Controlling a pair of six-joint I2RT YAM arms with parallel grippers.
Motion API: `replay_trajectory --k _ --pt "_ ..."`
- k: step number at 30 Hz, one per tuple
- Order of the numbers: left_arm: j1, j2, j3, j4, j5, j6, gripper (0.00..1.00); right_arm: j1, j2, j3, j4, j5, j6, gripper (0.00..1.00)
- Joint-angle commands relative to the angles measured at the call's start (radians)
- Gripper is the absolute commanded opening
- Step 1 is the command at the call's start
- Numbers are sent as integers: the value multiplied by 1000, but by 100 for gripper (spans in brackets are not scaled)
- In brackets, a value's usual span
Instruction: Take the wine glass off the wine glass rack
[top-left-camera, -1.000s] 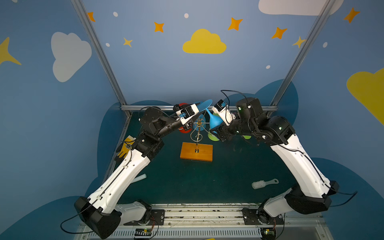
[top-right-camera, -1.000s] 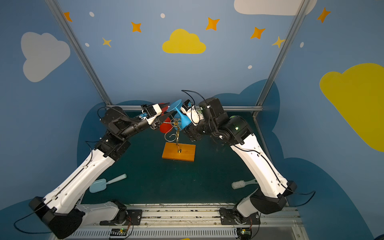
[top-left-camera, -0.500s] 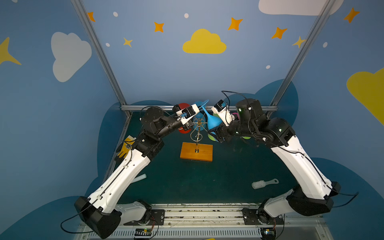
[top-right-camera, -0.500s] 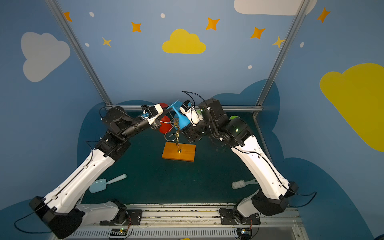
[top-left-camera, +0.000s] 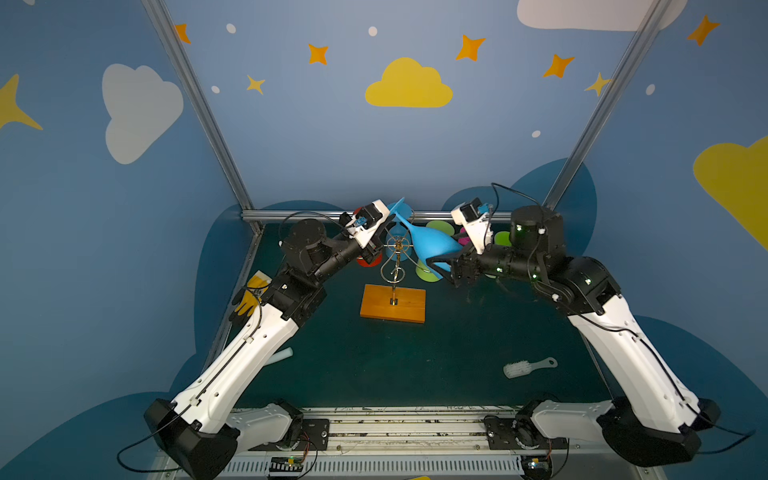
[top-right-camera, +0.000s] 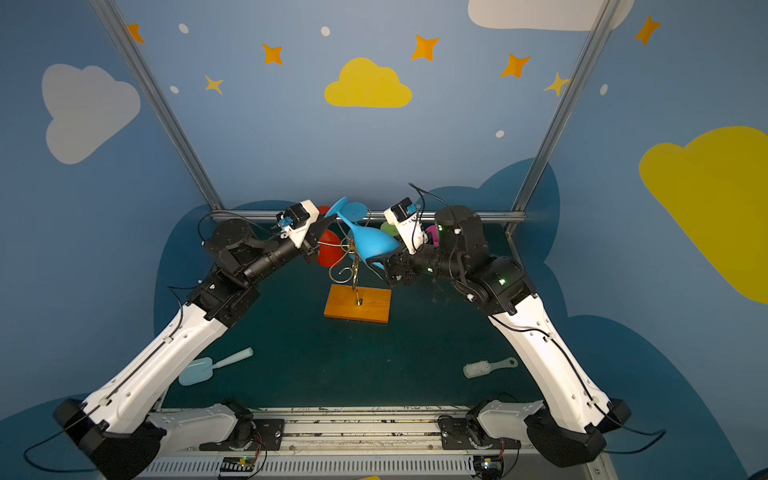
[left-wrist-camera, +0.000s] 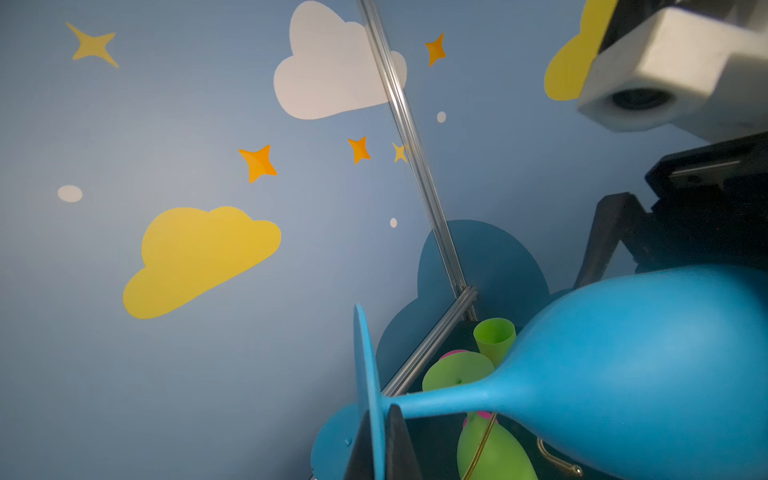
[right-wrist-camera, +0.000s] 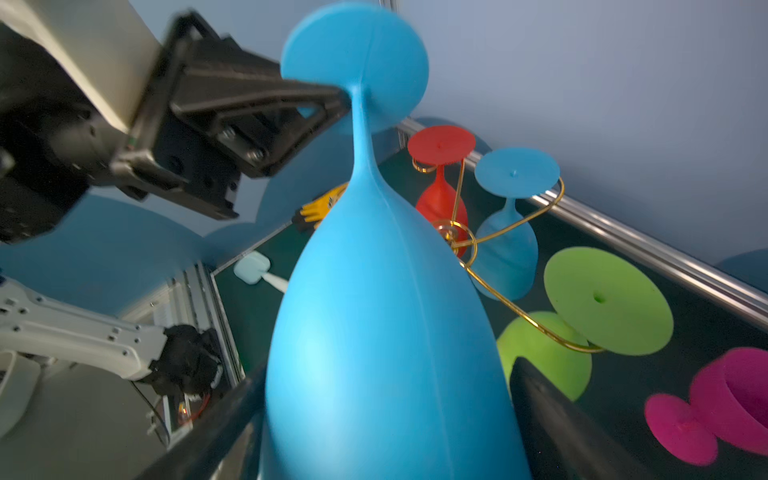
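Evidently off the wine glass rack (top-left-camera: 392, 305) on the bench (top-left-camera: 415, 365): blue wine glass (top-left-camera: 432, 247), tilted just beside the gold arms. Gripped at the bowl by the right gripper (right-wrist-camera: 388, 368), jaws spread wide, with some load there. Farther back, pinched by the thin foot in the clamped left gripper (left-wrist-camera: 379, 409), probably shared support.

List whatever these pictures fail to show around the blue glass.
- Blue glass rim: cut off by the frame edge in the right wrist view, mostly behind the right gripper in both top views.
- Left gripper body: outside the left wrist view; only its fingertips show.
- Scoop blade: behind the left arm in a top view.
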Motion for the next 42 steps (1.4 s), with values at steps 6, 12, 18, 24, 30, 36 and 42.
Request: replay_trajectory --k 6,12,18,24,30,36,42 --pt "34 -23 -14 24 -75 -281 3 -117 -155 -138 236 -181 141 88" --pt "80 -27 -15 21 -5 -378 3 -183 -249 -231 286 -191 192 85" --pt "88 -34 -32 28 6 -395 3 -196 -246 -249 324 -119 241 76" --pt "92 -36 -38 28 15 -404 3 -193 -189 -227 364 -107 285 69" --pt "95 -34 -40 32 23 -410 3 -173 -128 -213 403 -126 313 67" --pt "96 -34 -41 34 27 -419 3 -146 -69 -197 438 -119 323 65" --pt "97 -30 -46 39 27 -420 3 -114 -14 -173 449 -116 323 40"
